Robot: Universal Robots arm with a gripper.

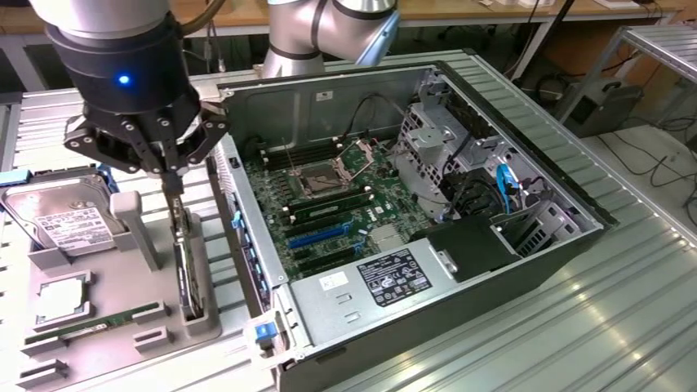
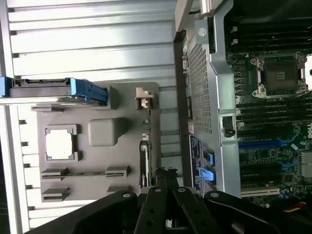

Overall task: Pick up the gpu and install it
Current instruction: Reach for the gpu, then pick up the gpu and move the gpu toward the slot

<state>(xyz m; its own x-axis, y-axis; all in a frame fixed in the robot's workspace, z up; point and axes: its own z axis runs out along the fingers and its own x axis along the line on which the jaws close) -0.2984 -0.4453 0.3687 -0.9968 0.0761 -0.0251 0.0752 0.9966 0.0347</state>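
Note:
The gpu [image 1: 188,261] stands on edge in a slot of the grey holder tray [image 1: 120,282], to the exterior view's left of the open PC case [image 1: 436,204]. It is a thin dark card, seen edge-on in the wrist view as the gpu [image 2: 144,163]. My gripper [image 1: 172,193] hangs just above the card's upper edge, fingers drawn together with nothing visibly between them. In the wrist view the gripper [image 2: 164,176] has its black fingers meeting close beside the card's near end. The motherboard's blue slots [image 1: 321,234] lie bare inside the case.
On the tray sit a silver hard drive [image 1: 64,222], a CPU [image 1: 60,298] and a green memory stick [image 1: 93,324]. The case wall [image 1: 241,220] rises right beside the tray. A drive cage and cables [image 1: 458,163] crowd the case's far side. All stands on a ribbed metal table [image 1: 610,318].

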